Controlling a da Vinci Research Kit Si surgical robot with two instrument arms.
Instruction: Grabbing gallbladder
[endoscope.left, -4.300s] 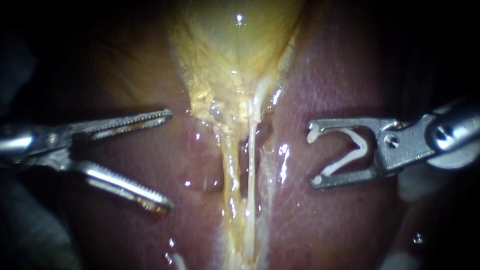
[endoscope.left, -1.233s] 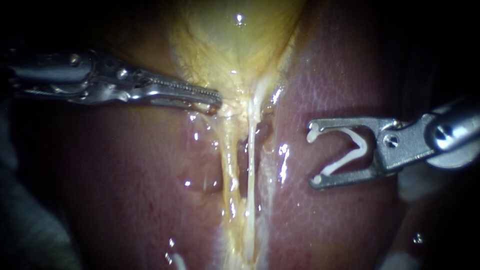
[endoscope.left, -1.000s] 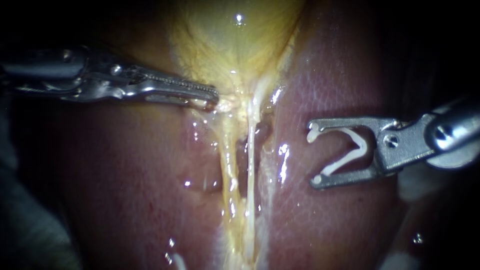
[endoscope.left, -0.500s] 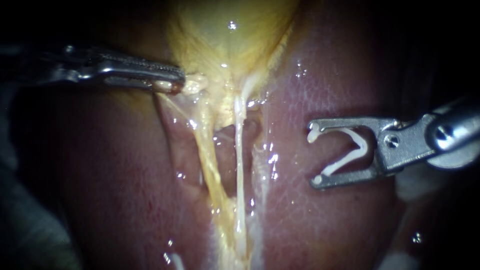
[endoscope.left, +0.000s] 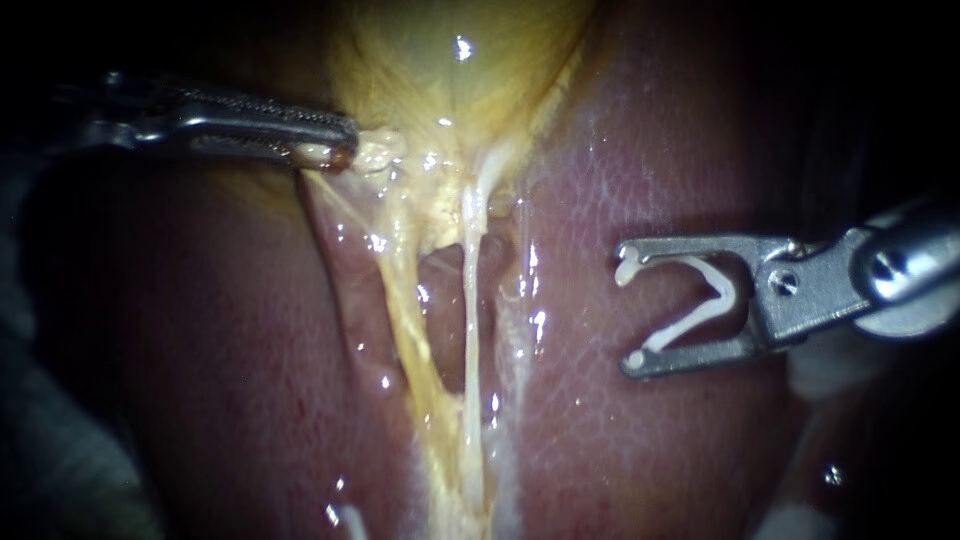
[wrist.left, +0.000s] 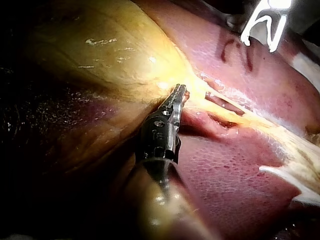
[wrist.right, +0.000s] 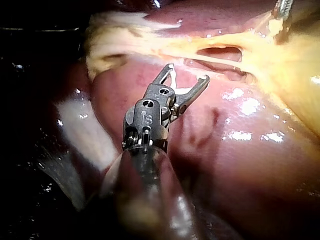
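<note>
left instrument, ten o'clock, has its jaws pinched tight on the fringe of the gallbladder at twelve. the grab looks done (strands taut), only holding is left. right instrument, three o'clock, hovers, wide jaws cradling a clip.

Surg lab: bare liver, gallbladder

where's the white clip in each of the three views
Endoscope view: the white clip is held between the right tool's jaws, over the liver.
Left wrist view: the clip is far ahead of the left tool, which grips the gallbladder.
Right wrist view: the clip sits between that tool's own jaws, plainly visible.
Shared landmark: the gap between the two tubes.
</note>
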